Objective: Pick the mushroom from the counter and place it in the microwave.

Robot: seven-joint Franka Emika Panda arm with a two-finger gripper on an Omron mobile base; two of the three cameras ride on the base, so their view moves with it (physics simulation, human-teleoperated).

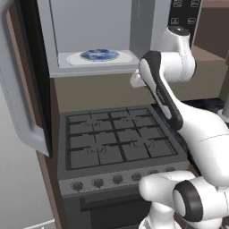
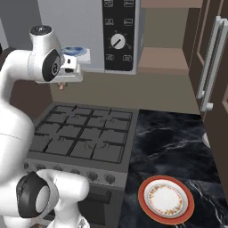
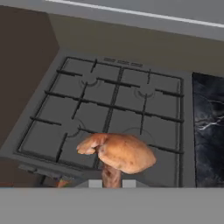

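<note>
The reddish-brown mushroom [image 3: 119, 153] fills the lower middle of the hand view, its stem pointing down toward my fingers. My gripper [image 2: 65, 82] is shut on the mushroom [image 2: 62, 87] and hangs high above the hob's front middle, just below the microwave's [image 1: 96, 33] open front. Inside the microwave a blue patterned plate [image 1: 99, 54] lies on the white turntable. The button panel with its white dial [image 2: 118, 41] is to the right of the opening. The black marbled counter [image 2: 173, 142] lies right of the hob.
The grey gas hob [image 1: 116, 138] with black grates sits under my hand. The microwave door [image 1: 22, 94] stands swung open on the left. A red-rimmed dish [image 2: 165, 199] rests on the counter's front. Brown cabinets with a handle [image 2: 208, 67] rise at the right.
</note>
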